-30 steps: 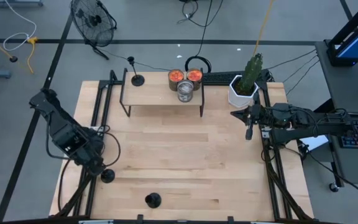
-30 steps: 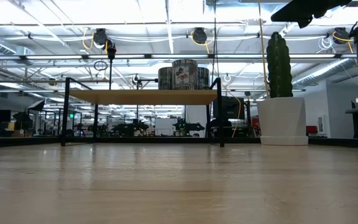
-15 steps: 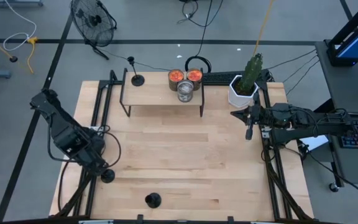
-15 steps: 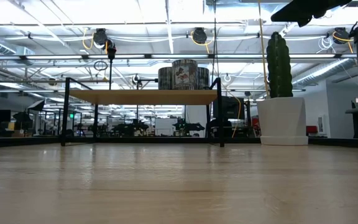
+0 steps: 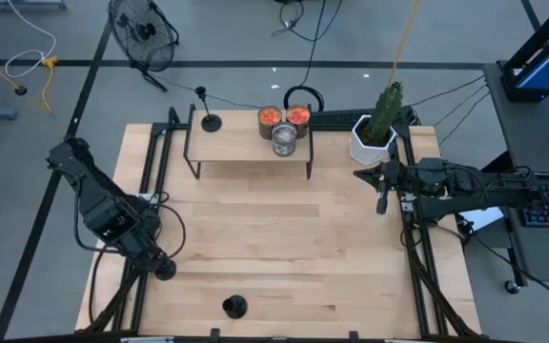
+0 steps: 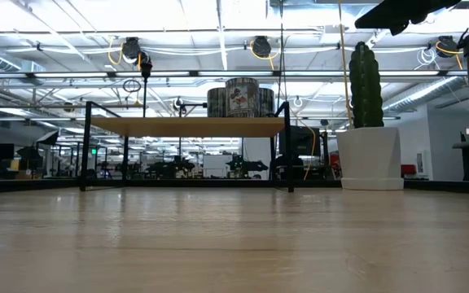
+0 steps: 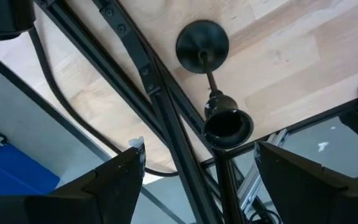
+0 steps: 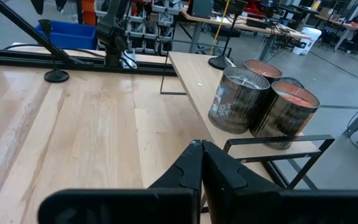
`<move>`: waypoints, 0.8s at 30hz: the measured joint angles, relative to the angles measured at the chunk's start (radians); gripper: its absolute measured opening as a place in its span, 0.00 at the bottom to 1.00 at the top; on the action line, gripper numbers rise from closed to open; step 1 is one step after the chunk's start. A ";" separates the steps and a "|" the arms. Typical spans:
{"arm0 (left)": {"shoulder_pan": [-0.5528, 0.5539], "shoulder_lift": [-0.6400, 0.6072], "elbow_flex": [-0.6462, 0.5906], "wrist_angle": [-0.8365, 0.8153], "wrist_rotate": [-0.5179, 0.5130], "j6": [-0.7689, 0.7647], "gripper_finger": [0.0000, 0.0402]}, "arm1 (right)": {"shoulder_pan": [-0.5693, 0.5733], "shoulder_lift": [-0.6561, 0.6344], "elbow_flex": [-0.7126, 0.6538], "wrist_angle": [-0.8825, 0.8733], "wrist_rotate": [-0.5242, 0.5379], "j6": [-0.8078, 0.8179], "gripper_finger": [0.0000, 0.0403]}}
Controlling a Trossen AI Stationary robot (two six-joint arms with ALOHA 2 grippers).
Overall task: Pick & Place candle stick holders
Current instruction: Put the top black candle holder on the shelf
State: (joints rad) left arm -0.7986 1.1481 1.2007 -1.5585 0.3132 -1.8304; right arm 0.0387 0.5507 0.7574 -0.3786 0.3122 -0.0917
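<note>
Three black candle stick holders show. One (image 5: pixel 166 271) stands on its round base near the table's left edge, beside the black rail. My left gripper (image 5: pixel 157 259) hovers over it, open and pointing down. In the left wrist view its cup (image 7: pixel 227 127) sits between my two fingers (image 7: pixel 201 152), apart from both. A second holder (image 5: pixel 234 307) stands near the front edge. The third (image 5: pixel 211 122) stands on the left end of the wooden shelf (image 5: pixel 246 145). My right gripper (image 5: pixel 381 202) hangs shut over the table's right side, holding nothing.
Three tin cans (image 5: pixel 283 128) stand on the shelf at the far middle. A potted cactus (image 5: pixel 376 129) sits at the far right corner. Black frame rails (image 5: pixel 146 181) run along the left and right sides. Bare wood lies in the table's middle (image 5: pixel 284 238).
</note>
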 joint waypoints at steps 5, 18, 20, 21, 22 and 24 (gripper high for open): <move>-0.004 0.030 0.000 0.011 0.000 0.016 0.77 | 0.000 0.000 0.000 0.000 0.000 0.000 0.00; -0.025 0.045 -0.029 -0.008 0.063 0.014 0.77 | 0.000 0.000 0.000 0.000 0.000 0.000 0.00; -0.026 0.045 -0.047 0.006 0.061 0.013 0.77 | 0.000 0.000 0.000 0.000 0.000 0.000 0.00; -0.026 0.045 -0.054 0.015 0.061 0.012 0.77 | 0.000 0.000 0.000 0.000 0.000 0.000 0.00; -0.026 0.045 -0.059 0.021 0.061 0.010 0.77 | 0.000 0.000 0.000 0.000 0.000 0.000 0.00; -0.026 0.045 -0.068 0.020 0.058 0.001 0.77 | 0.000 0.000 0.000 0.000 0.000 0.000 0.00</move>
State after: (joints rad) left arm -0.8242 1.1931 1.1325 -1.5390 0.3714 -1.8293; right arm 0.0391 0.5510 0.7570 -0.3786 0.3122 -0.0914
